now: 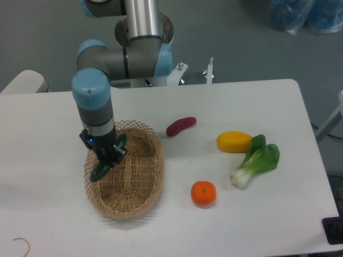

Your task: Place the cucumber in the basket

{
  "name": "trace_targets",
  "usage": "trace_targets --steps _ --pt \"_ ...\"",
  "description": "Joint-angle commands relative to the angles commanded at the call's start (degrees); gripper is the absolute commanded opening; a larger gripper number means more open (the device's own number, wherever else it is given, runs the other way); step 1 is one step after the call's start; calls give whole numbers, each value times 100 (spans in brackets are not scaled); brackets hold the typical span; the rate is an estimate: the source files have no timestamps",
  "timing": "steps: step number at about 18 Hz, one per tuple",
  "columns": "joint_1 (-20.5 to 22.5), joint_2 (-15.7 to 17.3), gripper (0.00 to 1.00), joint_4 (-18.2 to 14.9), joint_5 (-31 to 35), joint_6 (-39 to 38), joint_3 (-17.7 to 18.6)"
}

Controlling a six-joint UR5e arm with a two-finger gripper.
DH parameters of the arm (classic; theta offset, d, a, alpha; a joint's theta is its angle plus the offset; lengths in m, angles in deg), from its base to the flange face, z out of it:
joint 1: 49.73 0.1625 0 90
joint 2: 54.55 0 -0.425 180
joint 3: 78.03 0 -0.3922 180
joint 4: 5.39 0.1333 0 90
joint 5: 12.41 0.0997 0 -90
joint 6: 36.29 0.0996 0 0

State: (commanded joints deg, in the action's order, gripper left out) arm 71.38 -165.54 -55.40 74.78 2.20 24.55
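Observation:
The oval tan wicker basket [131, 184] sits on the left half of the white table. My gripper [109, 155] hangs over the basket's left rim, shut on the dark green cucumber [101, 170]. The cucumber is tilted, its lower end down-left over the rim's lattice, its upper end sticking out up-right beyond the fingers. Whether it touches the wicker I cannot tell.
A purple-red sweet potato [180, 126] lies right of the basket. A yellow fruit [234, 142] and a bok choy [257, 160] are further right, an orange [203, 193] nearer the front. The arm's base [143, 32] stands behind the table.

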Motion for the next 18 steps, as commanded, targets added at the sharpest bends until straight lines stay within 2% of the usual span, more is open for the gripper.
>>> trace_targets --steps 5,7,8,9,10,14,18 --pt "9 -115 8 -9 0 18 -36" --pt "18 -133 14 -9 0 18 -35" --pt "70 -133 32 0 0 26 -35" --pt "105 -133 57 0 0 53 -53" --pt "106 -133 100 0 26 70 -79" --pt "211 -89 100 0 351 97 -202" --pt "492 95 100 -9 729 228 -615"
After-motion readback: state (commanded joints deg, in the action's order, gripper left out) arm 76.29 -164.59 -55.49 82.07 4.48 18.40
